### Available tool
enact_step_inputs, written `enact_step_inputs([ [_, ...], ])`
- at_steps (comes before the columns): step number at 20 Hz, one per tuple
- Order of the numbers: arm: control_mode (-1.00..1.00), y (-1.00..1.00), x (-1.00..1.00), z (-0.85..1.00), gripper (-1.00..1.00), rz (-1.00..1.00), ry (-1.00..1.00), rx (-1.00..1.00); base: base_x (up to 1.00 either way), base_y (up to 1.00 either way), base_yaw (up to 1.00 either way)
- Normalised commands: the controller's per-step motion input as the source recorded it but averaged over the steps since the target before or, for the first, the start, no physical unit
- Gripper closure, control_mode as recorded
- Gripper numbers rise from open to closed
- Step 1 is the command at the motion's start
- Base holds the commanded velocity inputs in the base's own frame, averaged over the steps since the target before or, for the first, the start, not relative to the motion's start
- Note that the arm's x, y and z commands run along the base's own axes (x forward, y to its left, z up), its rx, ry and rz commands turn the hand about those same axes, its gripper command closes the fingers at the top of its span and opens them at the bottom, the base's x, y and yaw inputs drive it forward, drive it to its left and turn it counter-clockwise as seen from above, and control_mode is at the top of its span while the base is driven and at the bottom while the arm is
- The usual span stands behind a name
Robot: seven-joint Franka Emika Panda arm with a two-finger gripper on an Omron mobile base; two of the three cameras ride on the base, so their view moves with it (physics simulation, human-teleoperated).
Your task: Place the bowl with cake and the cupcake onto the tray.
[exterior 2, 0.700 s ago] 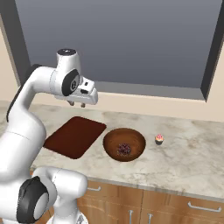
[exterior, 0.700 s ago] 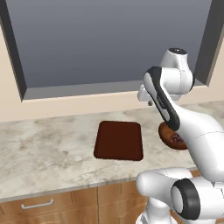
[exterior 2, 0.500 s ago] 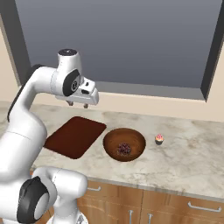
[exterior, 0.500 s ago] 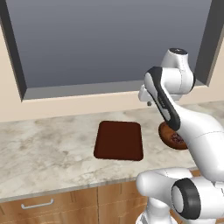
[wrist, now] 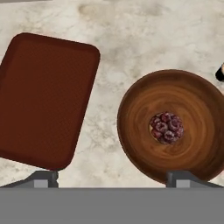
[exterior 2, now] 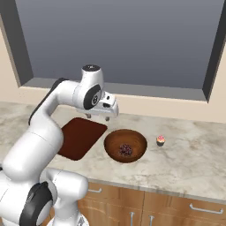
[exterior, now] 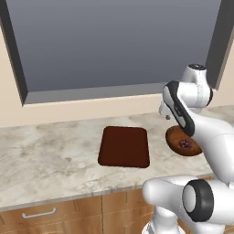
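Gripper (exterior 2: 98, 116) hanging spread wide above the counter (exterior 2: 190, 163) — pinching nothing, bowl with cake (exterior 2: 126, 146) sitting just beside the tray (exterior 2: 79, 137), cupcake (exterior 2: 160, 141) standing near the bowl's far side — all lying apart.

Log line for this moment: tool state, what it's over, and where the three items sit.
tool: open, holding nothing, above counter | bowl with cake: on counter beside tray | cupcake: on counter | tray: bare
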Motion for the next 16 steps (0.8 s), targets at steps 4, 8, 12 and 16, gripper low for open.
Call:
enact_step_inputs([
  [4,-1.0,-0.02,0.17,-0.51,-1.0,-0.01,0.03,-0.04,0.0,0.0,0.0],
  [8,-1.0,-0.03,0.14,-0.53,-1.0,0.0,0.03,-0.04,0.0,0.0,0.0],
  [12,-1.0,-0.11,0.19,-0.49,-1.0,0.0,0.01,-0.01,0.0,0.0,0.0],
  [16,-1.0,0.0,0.27,-0.44,-1.0,0.0,0.02,-0.01,0.0,0.0,0.0],
])
